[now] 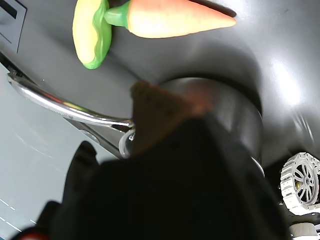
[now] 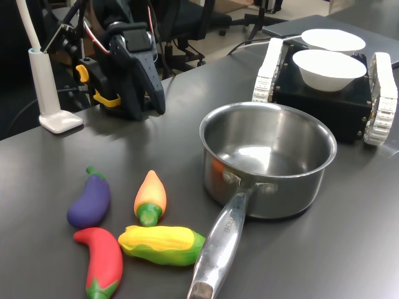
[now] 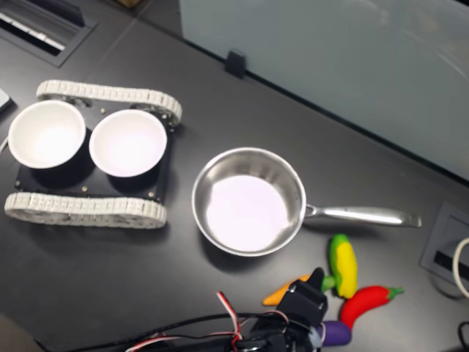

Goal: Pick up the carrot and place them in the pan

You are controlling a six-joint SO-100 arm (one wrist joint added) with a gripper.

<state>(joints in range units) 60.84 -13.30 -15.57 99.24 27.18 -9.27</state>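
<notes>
While our wrist view shows the carrot (image 1: 175, 20) untouched beside the corn (image 1: 91, 32), the first exterior view shows our gripper (image 2: 138, 78) moving above the table, grasping nothing, its opening unclear, and the second shows the pan (image 3: 293, 183) empty, so reaching comes next.

On the dark table (image 2: 75, 149) lie four toy vegetables close together: an orange carrot, a purple eggplant (image 2: 90, 200), a red chili pepper (image 2: 101, 261) just below it in the first exterior view, and a yellow corn cob (image 2: 161, 245) in a green husk to the chili's right. Behind, a black tracked vehicle (image 2: 324, 99) with white treads carries two white bowls (image 2: 328, 68) side by side. At the first exterior view's left stands a white lamp base (image 2: 50, 93). In the second exterior view a black clip (image 3: 235, 62) sits against a pale partition (image 3: 352, 59)
</notes>
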